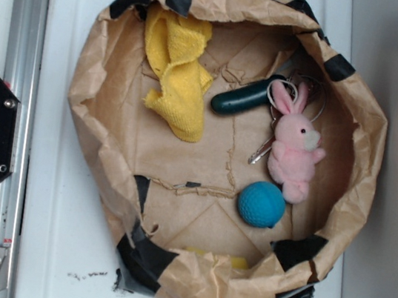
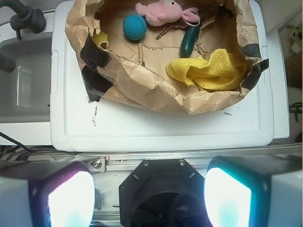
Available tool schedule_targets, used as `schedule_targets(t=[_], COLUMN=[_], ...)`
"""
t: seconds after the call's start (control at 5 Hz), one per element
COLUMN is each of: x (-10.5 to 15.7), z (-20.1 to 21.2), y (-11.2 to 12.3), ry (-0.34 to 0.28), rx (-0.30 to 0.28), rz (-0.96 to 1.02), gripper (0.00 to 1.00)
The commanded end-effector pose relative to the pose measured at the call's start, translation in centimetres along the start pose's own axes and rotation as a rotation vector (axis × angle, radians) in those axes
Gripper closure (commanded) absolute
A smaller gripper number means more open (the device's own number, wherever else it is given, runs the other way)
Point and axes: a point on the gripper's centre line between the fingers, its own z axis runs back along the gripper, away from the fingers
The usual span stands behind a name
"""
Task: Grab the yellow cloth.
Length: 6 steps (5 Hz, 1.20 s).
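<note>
You had one yellow cloth (image 1: 175, 70), one pink bunny (image 1: 294, 150) and one blue ball (image 1: 260, 203) in the paper bag (image 1: 101, 104). Your fingers (image 2: 71, 201) stood spread, empty.

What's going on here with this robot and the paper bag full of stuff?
Nothing is being handled yet. The gripper is pulled back over the rail, well short of the brown paper bag, jaws apart and empty. The yellow cloth lies crumpled inside the bag against its wall, untouched. Beside it sit a dark green capsule-shaped object, a pink plush bunny and a blue ball.
</note>
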Motion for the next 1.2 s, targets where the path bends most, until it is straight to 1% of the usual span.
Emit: schedule_targets(t=[0.0, 0.2, 0.4, 0.6, 0.8, 1.0], x=[0.0, 4.8, 9.0, 9.7, 8.8, 8.4], z=[0.0, -2.3, -6.3, -9.2, -12.7, -15.8], y=[0.0, 0.7, 1.9, 4.5, 8.2, 10.2], ry=[0.000, 0.004, 0.036, 0.032, -0.061, -0.064], rx=[0.000, 0.111, 0.095, 0.183, 0.181, 0.209], rz=[0.000, 0.241, 0.494, 0.738, 0.992, 1.213], gripper=[0.00, 0.00, 0.00, 0.00, 0.00, 0.00])
